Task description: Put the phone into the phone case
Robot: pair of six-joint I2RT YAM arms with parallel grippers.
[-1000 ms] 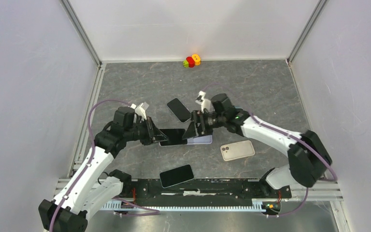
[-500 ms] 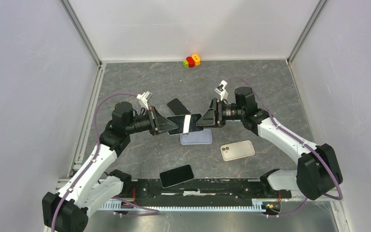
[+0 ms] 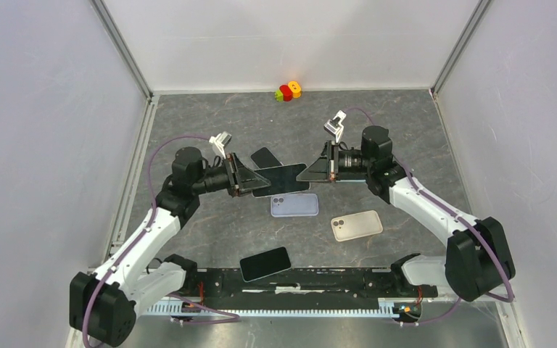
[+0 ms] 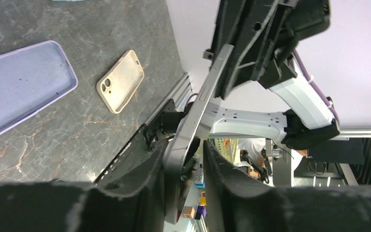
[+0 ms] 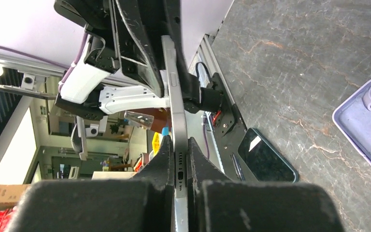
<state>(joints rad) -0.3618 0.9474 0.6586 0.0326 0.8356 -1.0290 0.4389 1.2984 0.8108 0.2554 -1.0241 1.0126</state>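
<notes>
A dark phone [image 3: 281, 179] hangs level in the air between both grippers, above the lavender phone case [image 3: 295, 206] that lies open-side up on the table. My right gripper [image 3: 306, 174] is shut on the phone's right end. In the right wrist view its pads [image 5: 166, 152] press both faces of the phone [image 5: 176, 116] at the charging port. My left gripper [image 3: 250, 181] surrounds the other end. In the left wrist view the phone [image 4: 200, 104] leans on one finger [image 4: 152, 166], with a gap to the other, so the left gripper [image 4: 183, 150] is open.
A beige case [image 3: 357, 225] lies right of the lavender one. One black phone [image 3: 265, 263] lies near the front rail, another [image 3: 264, 156] behind the left gripper. A small red, yellow and green toy [image 3: 288, 90] sits at the back wall.
The phone was lifted off the table by the left gripper. The right gripper rose, closed on its free end, and the left jaws have loosened.
</notes>
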